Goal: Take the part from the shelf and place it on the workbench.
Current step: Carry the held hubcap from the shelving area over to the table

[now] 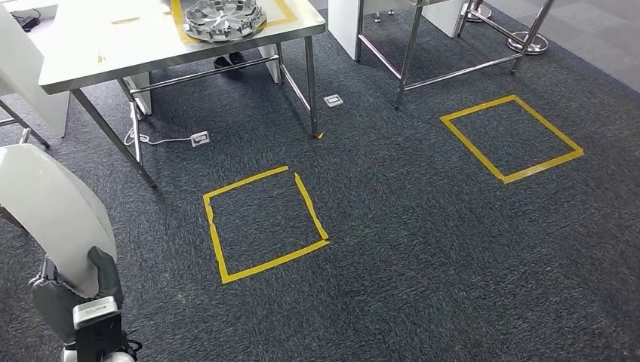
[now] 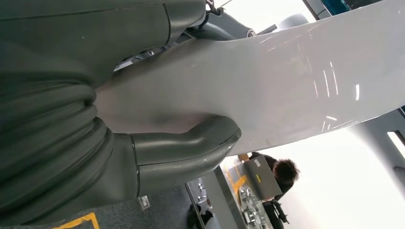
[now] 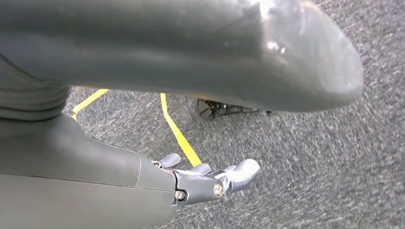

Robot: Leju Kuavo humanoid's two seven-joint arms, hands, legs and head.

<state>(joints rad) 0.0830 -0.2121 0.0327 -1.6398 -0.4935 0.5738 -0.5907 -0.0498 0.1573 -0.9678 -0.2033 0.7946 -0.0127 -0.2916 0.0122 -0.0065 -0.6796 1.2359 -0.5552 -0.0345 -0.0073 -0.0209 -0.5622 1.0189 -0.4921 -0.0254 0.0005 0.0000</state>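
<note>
One white panel (image 1: 53,215) sits gripped in our left hand (image 1: 75,290); our right hand (image 3: 210,179) hangs spread and empty above the carpet (image 1: 423,249), the bench (image 1: 151,45) ahead.

The left robot hand (image 1: 75,290) grips a white curved part (image 1: 53,215) at the lower left, thumb and fingers wrapped around the part's lower edge. Ahead lies dark carpet (image 1: 423,249) with two yellow tape squares: one (image 1: 264,224) near the middle, the other (image 1: 511,138) well apart to the right. At the top left stands a white counter (image 1: 113,53) on metal legs, carrying a silver wheel cover (image 1: 225,18) inside a yellow tape outline. A white cable with a socket (image 1: 199,139) lies beneath the counter, and dark shoes (image 1: 229,60) show under it.
</note>
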